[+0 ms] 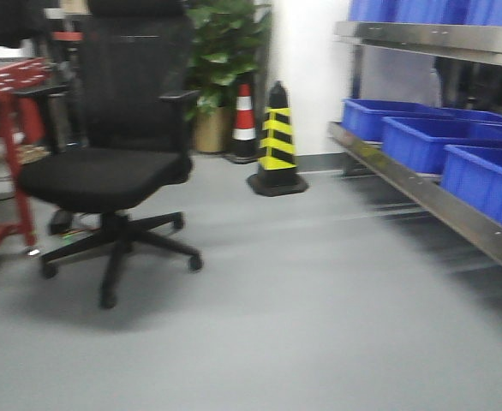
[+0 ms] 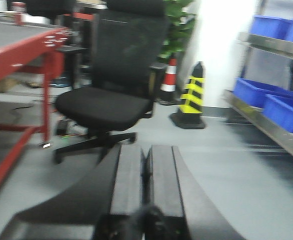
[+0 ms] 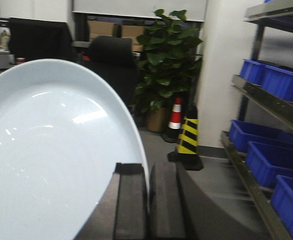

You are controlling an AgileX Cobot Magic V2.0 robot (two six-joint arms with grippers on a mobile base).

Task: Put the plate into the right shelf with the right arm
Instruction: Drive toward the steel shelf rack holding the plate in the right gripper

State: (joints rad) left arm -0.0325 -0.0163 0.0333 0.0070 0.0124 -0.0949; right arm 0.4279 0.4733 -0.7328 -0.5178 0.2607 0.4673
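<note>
Plate [image 3: 51, 160] sits pinched by its rim in the right pincer [image 3: 147, 172]. The right shelf [image 3: 271, 103] is not yet reached, so placing remains. The left pincer [image 2: 146, 155] is closed and empty.

Right tool [image 3: 147, 172] clamps the plate [image 3: 51, 150], shelf [image 3: 266, 100] at right.

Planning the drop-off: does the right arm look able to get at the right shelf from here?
Probably not yet: the right pincer grips the plate, but the right shelf stands off to its right across open floor. Nothing blocks the way.
</note>
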